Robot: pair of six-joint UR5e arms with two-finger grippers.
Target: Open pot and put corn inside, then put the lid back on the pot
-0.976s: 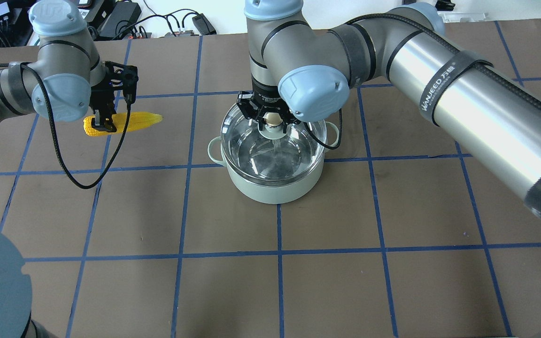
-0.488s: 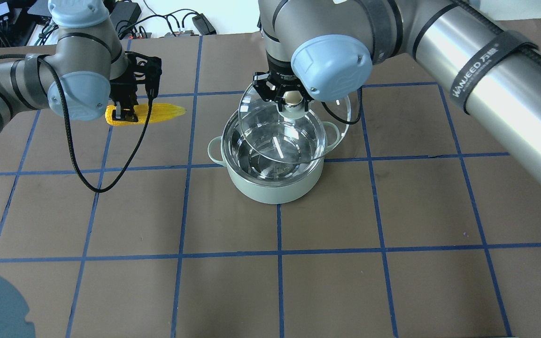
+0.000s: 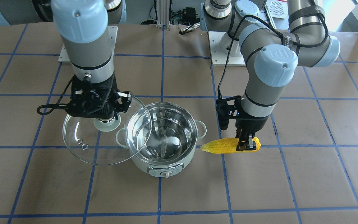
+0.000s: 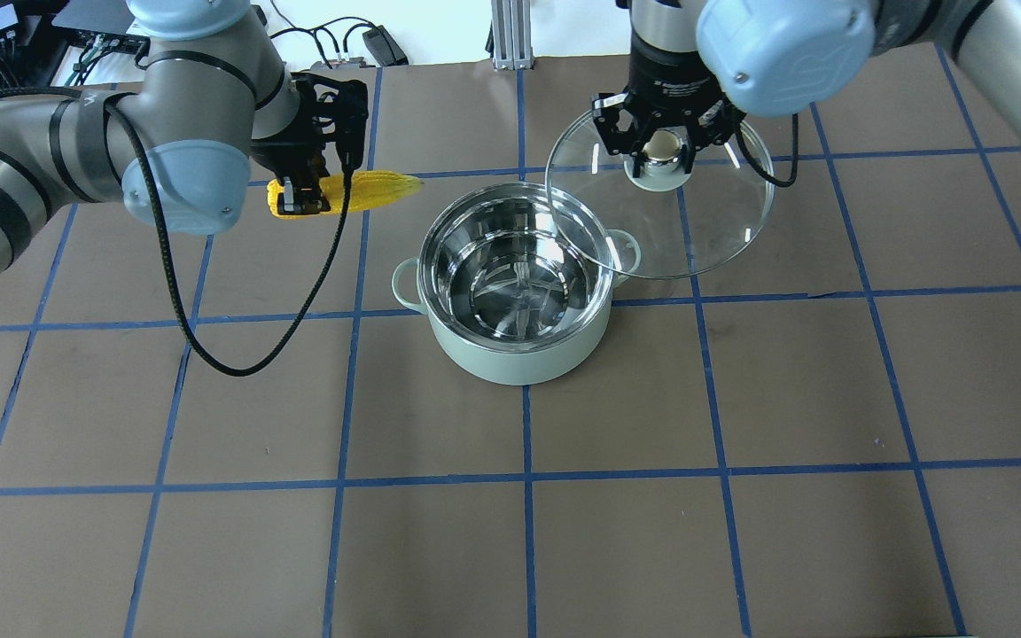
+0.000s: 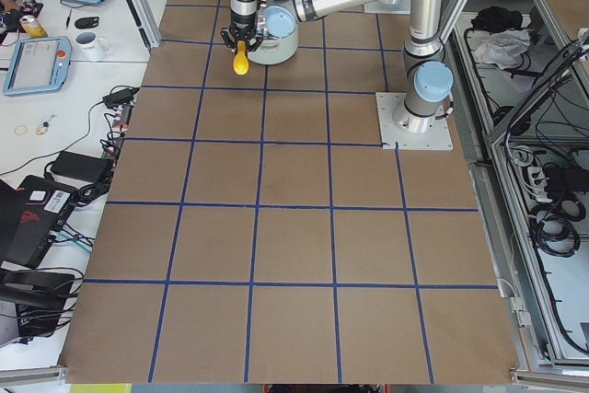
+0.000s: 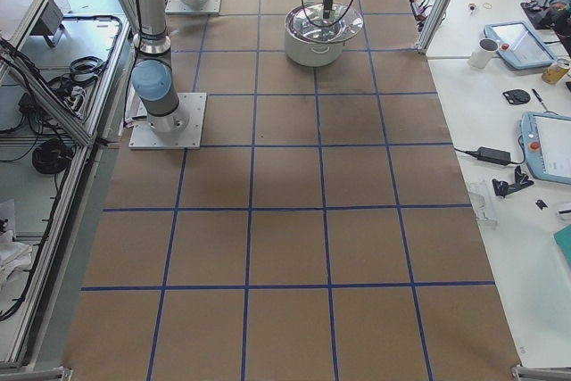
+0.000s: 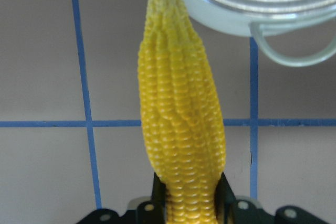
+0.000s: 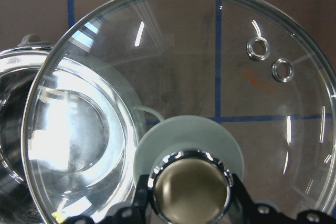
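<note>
**Lid off the pot, corn held beside it**

In the overhead view, upper right of centre, the right end effector (image 4: 659, 158) is clamped on the beige knob (image 4: 659, 144) of the lid (image 4: 705, 230), with 1 finger on each side of the ball. The clear glass dome hangs under it. Its lower-left edge overlaps the pot's rim and right handle in that view.

At upper left, the left end effector (image 4: 300, 199) is closed on the thick end of the corn (image 4: 382, 188). The ear lies level, with its pointed tip aimed at the pot and near the rim.

The pot (image 4: 519, 359) stands open at frame centre on the bench (image 4: 652, 532), showing its shiny steel inside. It sits between the 2 arms, on brown paper crossed by blue tape lines (image 4: 528, 478).
</note>
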